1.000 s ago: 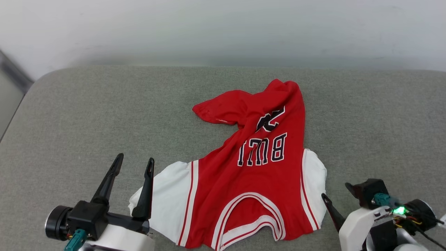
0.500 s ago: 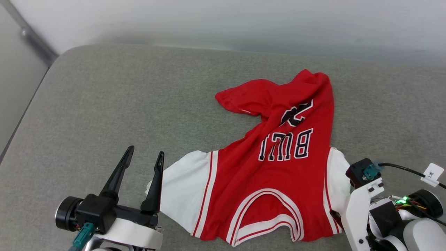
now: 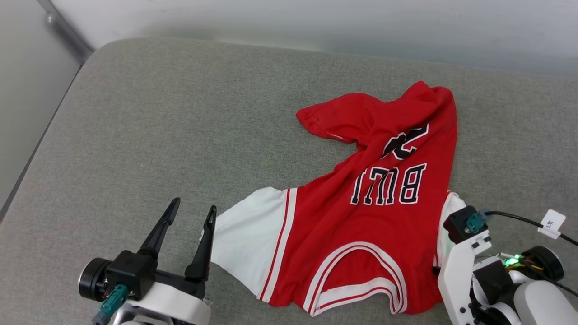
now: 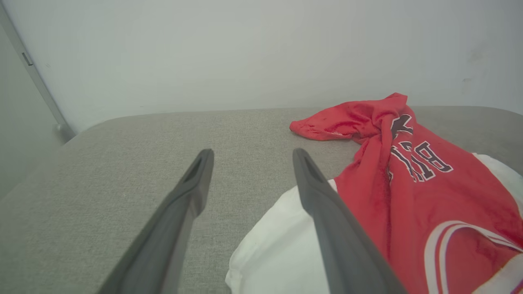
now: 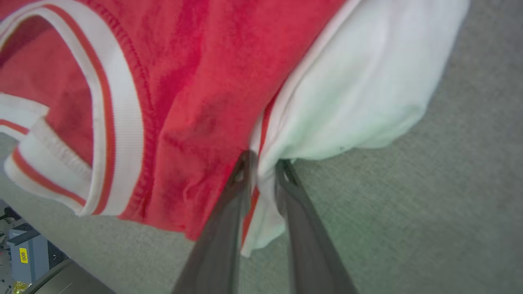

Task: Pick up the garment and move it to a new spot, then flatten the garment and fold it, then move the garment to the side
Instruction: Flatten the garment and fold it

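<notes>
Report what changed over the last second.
The right tool moved in from beside the jersey onto the seam of its right-hand sleeve and closed on a fold of fabric there. The head view shifted as a whole, which is a camera move. The left tool stayed open by the left-hand sleeve. The jersey lies crumpled as before.

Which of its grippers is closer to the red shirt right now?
Right. The right gripper pinches the shirt at a shoulder seam; the left gripper stands open just beside its opposite edge.
</notes>
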